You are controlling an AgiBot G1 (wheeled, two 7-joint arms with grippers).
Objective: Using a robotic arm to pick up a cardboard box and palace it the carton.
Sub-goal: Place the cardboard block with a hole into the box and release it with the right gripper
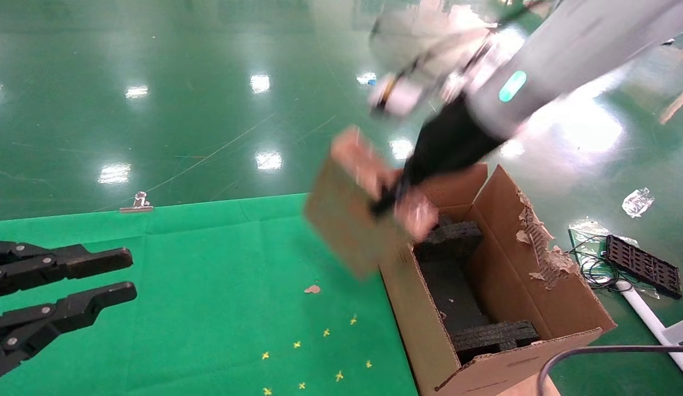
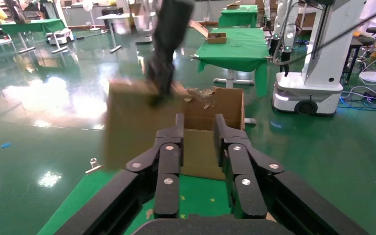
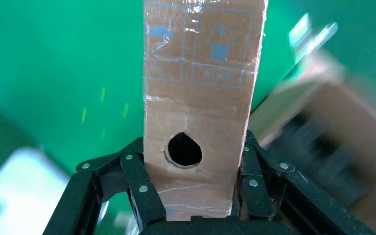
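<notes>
1. On my right, the white tubular robotic arm with the green ring light (image 1: 539, 60) has the pick done: its black linked-finger gripper (image 3: 194, 169) is clamped on the narrow end of the slim flat brown cardboard box (image 1: 355, 212), one finger on each broad face, either side of the small round hole seen in the right wrist view.

2. That taped box is off the green table cover (image 1: 209, 286) and hangs in the air, tilted, at the near-left upper edge of the large brown corrugated carton (image 1: 501, 308). In the head view its lower corner overlaps the carton's rim; I can't tell whether they touch.

3. What's left, as I judge it: carry the box over the opening, lower it between the black foam inserts (image 1: 462, 286), and let go. The carton's ragged torn flap (image 1: 536, 242) stands upright on the right side.

4. My left arm is parked over the table, well apart from the carton; its all-black gripper (image 1: 118, 278) is empty, fingers spread with a clear gap.
</notes>
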